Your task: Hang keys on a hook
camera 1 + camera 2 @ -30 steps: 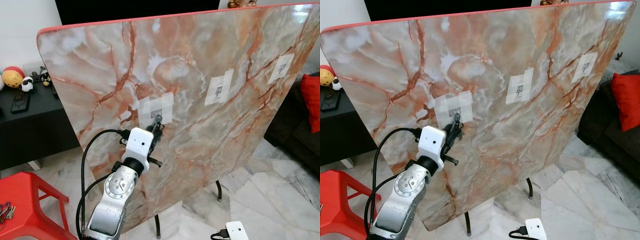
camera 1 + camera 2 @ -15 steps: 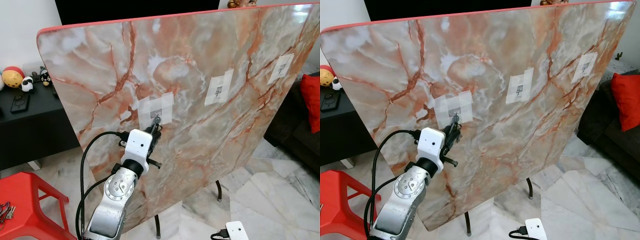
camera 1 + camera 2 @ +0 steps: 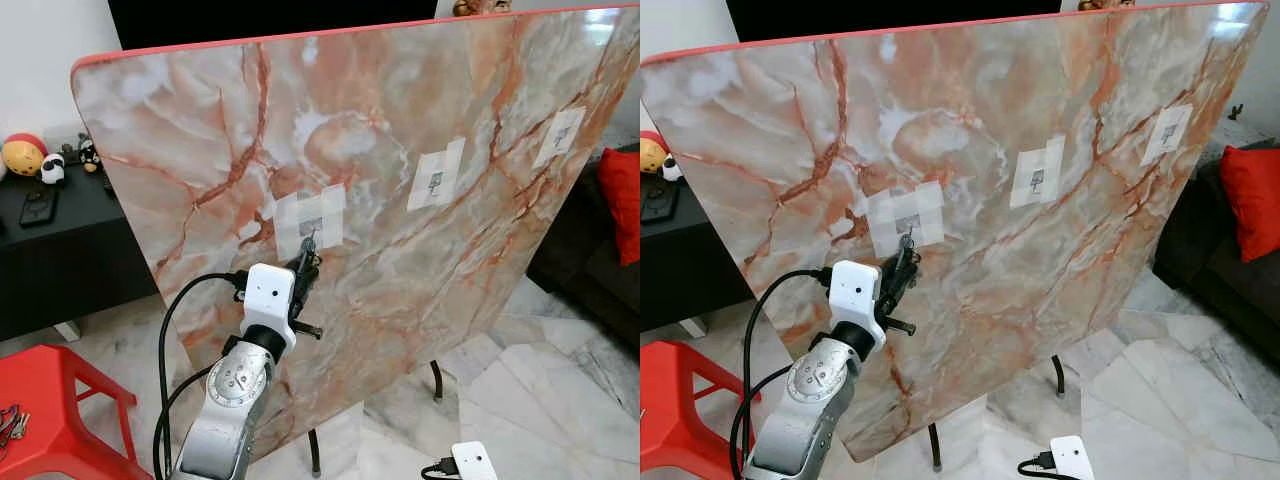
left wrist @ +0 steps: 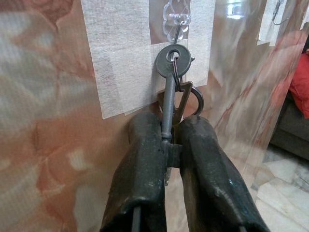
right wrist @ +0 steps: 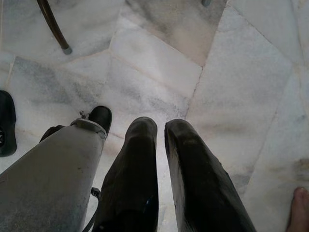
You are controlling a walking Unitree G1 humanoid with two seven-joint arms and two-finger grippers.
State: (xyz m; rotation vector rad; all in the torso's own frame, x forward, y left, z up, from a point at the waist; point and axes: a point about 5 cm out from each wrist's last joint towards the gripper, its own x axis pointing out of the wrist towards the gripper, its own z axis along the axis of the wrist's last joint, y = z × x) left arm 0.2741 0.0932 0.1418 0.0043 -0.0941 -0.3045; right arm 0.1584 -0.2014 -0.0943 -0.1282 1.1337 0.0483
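Note:
A tilted marble board (image 3: 400, 120) carries a clear plastic hook (image 4: 176, 21) stuck on white tape (image 3: 310, 218). My left gripper (image 4: 166, 130) is shut on a grey key (image 4: 169, 92) just below that hook. The key's round head lies against the hook's wire, with the hole at the wire's tip. A key ring and other keys (image 4: 189, 99) bunch behind the shaft. In the eye views the left gripper (image 3: 303, 262) reaches up against the board. My right gripper (image 5: 159, 140) hangs idle over the floor, fingers together.
Two more taped hooks (image 3: 437, 180) (image 3: 560, 135) sit further right on the board. A red stool (image 3: 50, 400) with another bunch of keys (image 3: 10, 422) stands at the lower left. A black cabinet (image 3: 60, 230) is behind it, and a red cushion (image 3: 622, 200) lies at the right. A person's toe (image 5: 299, 208) is on the marble floor.
My left arm has shifted slightly down and to the left along the board with the keys still in its grip. The key head stays at the hook.

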